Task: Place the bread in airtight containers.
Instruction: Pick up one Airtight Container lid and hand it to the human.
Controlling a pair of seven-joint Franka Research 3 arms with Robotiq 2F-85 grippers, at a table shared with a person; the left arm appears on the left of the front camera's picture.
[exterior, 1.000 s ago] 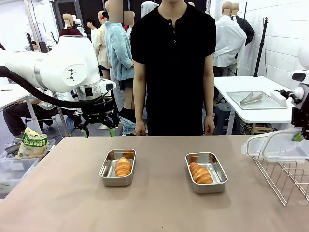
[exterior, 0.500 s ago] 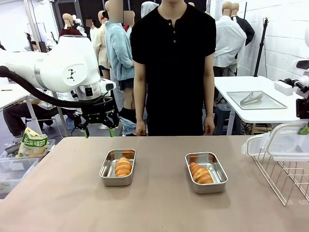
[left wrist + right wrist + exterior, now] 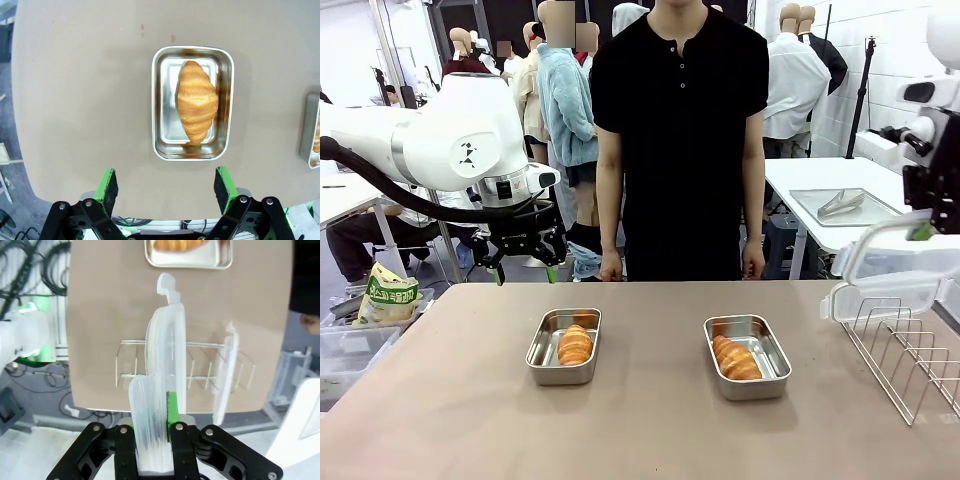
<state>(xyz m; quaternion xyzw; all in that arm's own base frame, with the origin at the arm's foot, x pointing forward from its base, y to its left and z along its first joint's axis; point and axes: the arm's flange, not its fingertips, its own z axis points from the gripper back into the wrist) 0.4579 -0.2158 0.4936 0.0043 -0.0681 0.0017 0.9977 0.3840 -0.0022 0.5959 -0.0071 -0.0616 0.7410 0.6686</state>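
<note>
Two open steel containers sit mid-table, each holding a croissant: the left container with its bread, the right container with its bread. My left gripper hovers open above the table's far left; its wrist view looks down on the left container and croissant beyond the spread fingers. My right gripper is shut on a translucent lid, held in the air above the wire rack. The right wrist view shows that lid clamped edge-on between the pads.
A second translucent lid stands in the wire rack; it is also in the right wrist view. A person in black stands at the far edge, hands down. A side table with a steel tray is behind at right.
My right gripper has risen with the lid, lifting it off the wire rack and slightly leftward. The left arm and both containers have not moved.
</note>
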